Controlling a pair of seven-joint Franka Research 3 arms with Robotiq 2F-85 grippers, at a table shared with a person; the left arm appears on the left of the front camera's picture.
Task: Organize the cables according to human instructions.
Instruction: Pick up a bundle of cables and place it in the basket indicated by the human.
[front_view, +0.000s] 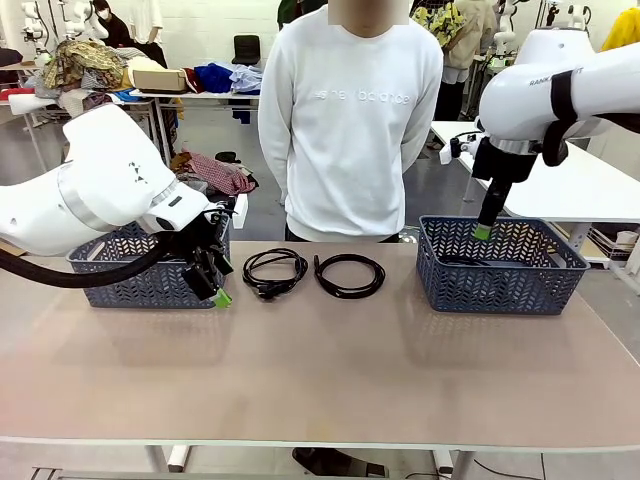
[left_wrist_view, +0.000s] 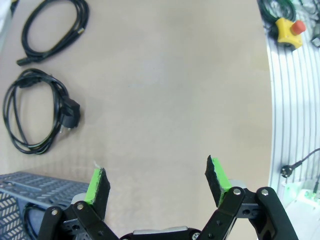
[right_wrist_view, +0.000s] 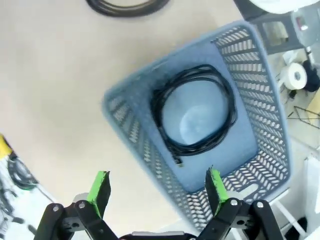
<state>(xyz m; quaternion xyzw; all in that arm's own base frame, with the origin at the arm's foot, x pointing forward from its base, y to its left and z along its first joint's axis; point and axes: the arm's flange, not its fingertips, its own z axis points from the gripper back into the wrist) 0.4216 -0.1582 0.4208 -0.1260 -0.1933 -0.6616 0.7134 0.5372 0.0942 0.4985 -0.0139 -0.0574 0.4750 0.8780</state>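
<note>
Hanging low over the tabletop (front_view: 320, 380), the left claw (front_view: 220, 290) holds its green-padded fingers wide apart with nothing between them. Just behind it and to its left stands the left basket (front_view: 140, 275), and the left wrist view shows a bit of black cord (left_wrist_view: 26, 220) inside. A little to this claw's right, toward the middle, the cable with the plug (left_wrist_view: 71, 109) lies coiled on the bare tabletop. The second cable (front_view: 350, 294) lies just past it, a plainer coil, close by but not touching. Well off on the other side, the right claw (front_view: 482, 232) hangs over the right basket (front_view: 500, 285), its fingers likewise parted and empty. Beneath it the third cable (right_wrist_view: 159, 117) rests in a round loop on the basket floor. Farthest from both claws, a person (front_view: 350, 130) in a white sweatshirt stands at the far edge, arms drawn back behind the body.
</note>
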